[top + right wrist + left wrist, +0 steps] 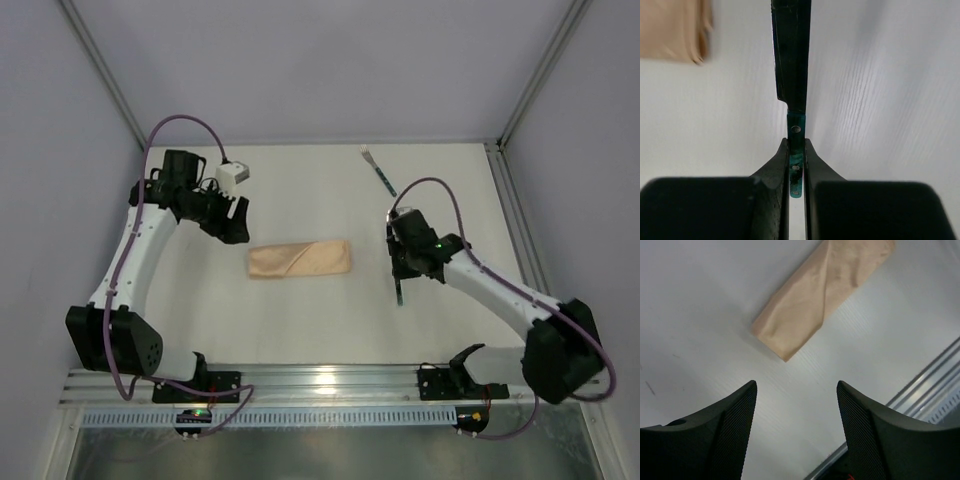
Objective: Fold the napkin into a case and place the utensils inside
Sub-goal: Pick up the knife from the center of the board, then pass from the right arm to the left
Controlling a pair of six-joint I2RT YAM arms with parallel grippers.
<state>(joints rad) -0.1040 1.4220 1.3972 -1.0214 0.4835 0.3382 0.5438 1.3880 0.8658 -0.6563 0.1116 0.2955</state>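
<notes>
Peach-tan case [300,260] flat on table [300,190], mid-way between arms, folded narrow, diagonal flap edge showing. Knife [791,60], green handle and dark blade, just right of case. Right gripper [796,150] clamped tight on its handle. Fork [378,170] well apart at far side. Left gripper [796,390] hovers near left end of case, fingers spread wide, nothing held.

- No text, label, brand, number or sign can be read in any view.
- The case [300,260], the utensils [378,171] and the table [300,190] show plain, unmarked surfaces.
</notes>
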